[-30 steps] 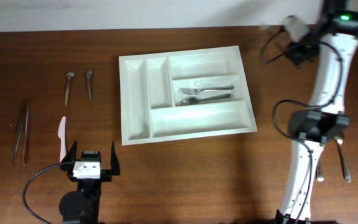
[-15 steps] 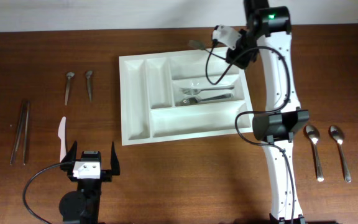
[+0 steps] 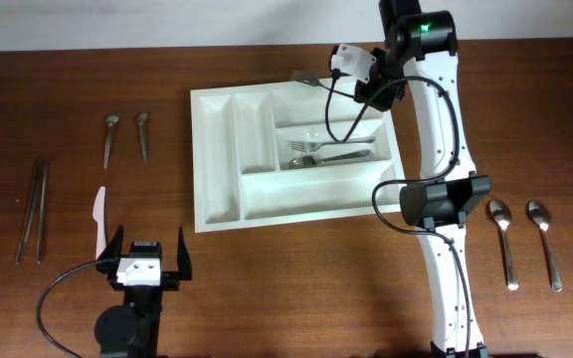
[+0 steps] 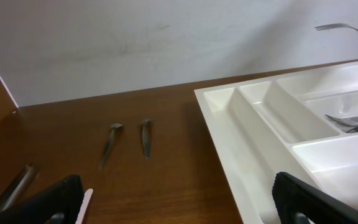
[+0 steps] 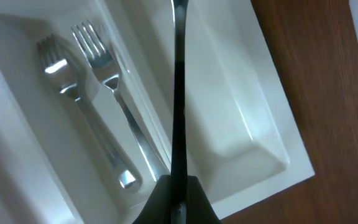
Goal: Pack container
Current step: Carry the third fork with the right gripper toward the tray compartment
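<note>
The white five-compartment container (image 3: 199, 159) lies in the middle of the table. Two forks (image 3: 326, 150) lie in its middle long compartment. My right gripper (image 3: 344, 84) hovers over the container's far right part, shut on a third fork (image 3: 308, 79) whose tines point left. In the right wrist view the fork (image 5: 179, 93) runs edge-on from my shut gripper (image 5: 178, 186), above the container (image 5: 241, 124) and the two forks (image 5: 104, 68). My left gripper (image 3: 149, 244) is open and empty near the front edge, left of the container (image 4: 229, 137).
Two small spoons (image 3: 127, 137) lie left of the container. Two long metal pieces (image 3: 33, 211) lie at the far left, and a white plastic knife (image 3: 98, 219) lies just ahead of my left gripper. Two spoons (image 3: 525, 239) lie at the right.
My right arm has swung from the table's right side to above the container's far edge, carrying the fork. The left arm has not moved.
</note>
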Motion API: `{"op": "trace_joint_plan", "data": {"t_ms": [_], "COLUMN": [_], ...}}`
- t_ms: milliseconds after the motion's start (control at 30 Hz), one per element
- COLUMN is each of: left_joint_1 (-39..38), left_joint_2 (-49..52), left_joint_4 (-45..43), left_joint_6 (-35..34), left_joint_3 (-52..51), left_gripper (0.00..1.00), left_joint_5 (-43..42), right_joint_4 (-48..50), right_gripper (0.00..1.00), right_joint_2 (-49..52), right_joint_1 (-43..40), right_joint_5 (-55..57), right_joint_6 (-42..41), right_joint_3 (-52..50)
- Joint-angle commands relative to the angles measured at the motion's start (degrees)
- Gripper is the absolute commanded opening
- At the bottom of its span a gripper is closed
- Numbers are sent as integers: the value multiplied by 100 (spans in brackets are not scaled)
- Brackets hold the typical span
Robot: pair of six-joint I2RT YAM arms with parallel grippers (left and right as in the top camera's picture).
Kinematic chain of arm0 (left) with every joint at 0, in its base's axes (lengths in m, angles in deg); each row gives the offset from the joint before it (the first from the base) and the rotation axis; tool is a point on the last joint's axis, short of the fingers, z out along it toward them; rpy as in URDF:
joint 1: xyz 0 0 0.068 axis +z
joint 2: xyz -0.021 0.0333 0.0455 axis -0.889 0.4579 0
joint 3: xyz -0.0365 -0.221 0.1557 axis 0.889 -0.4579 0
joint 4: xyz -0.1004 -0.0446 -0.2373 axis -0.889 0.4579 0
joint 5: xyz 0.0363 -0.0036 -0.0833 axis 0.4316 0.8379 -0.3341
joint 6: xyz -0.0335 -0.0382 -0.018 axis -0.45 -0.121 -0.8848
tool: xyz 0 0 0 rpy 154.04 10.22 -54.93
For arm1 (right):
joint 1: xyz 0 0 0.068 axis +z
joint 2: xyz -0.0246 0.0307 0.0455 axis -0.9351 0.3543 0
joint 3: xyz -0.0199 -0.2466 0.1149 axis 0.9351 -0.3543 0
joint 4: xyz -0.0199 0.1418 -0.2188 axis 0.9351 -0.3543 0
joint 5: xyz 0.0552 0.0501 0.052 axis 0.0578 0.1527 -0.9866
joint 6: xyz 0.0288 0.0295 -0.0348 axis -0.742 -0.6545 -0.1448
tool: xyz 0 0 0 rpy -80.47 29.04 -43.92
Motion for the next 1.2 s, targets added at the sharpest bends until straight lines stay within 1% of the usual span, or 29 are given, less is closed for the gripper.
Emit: {"op": "trace_joint_plan", "data": {"t_ms": [0,100,200,300,467,700,900,1100,1167], "left_joint_1": [-24,-24,-24,-24,-24,-24,-24,-24,-24], "left_joint_2": [-33,-33,-33,-33,-33,-33,-33,-33,-33], "left_joint_4": [0,0,0,0,0,0,0,0,0], "left_joint_6": [92,92,92,92,92,92,92,92,92], "left_joint_3": [-31,-31,-31,-31,-31,-31,-31,-31,-31], "left_gripper": [99,99,99,99,99,99,99,99,99], "left_joint_5": [20,20,20,20,20,20,20,20,20], "right_joint_4": [-37,-37,-37,-37,-37,-37,-37,-39,-39], "right_gripper": [3,4,4,4,4,3,3,4,4], "right_joint_2": [-321,-321,-321,-321,-321,-321,-321,-345,-415], "right_joint_1": [122,201,315,428,575,691,636,632,632], "right_joint_5": [-212,-313,-496,-310,-13,396,363,352,310], "right_joint_6": [509,577,151,-31,-654,-739,-737,-710,-557], "right_joint_3": [0,0,-92,-315,-686,-955,-1054,-1633,-1943]}}
